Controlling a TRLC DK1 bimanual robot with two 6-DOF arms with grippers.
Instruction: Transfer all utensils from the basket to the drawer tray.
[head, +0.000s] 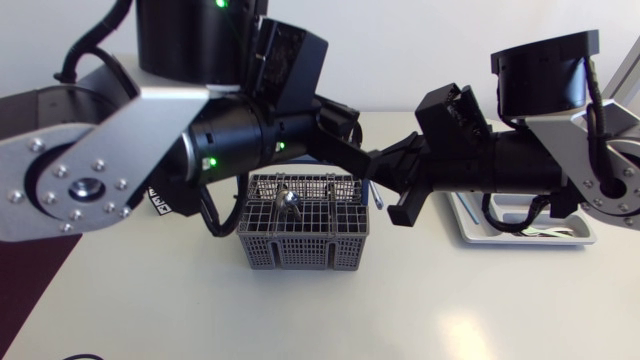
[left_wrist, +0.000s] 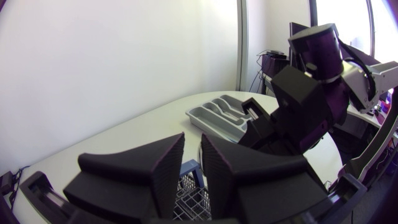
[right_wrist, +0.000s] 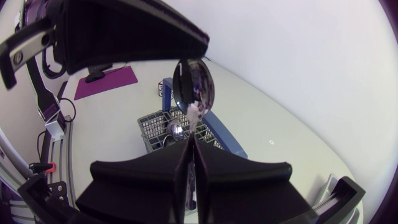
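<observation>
Spoon (right_wrist: 194, 87) clamped in right hand (right_wrist: 189, 143), near basket (head: 305, 250); left hand (left_wrist: 193, 142) slightly parted

My grey mesh basket (head: 305, 250) sits upright mid-table, with one silver spoon (head: 290, 205) standing in it. A second spoon (right_wrist: 194, 87) is pinched by its handle in my right gripper (right_wrist: 191, 144), bowl up, near the basket. The grey compartment tray (left_wrist: 208, 118) lies flat, well off to the right.
</observation>
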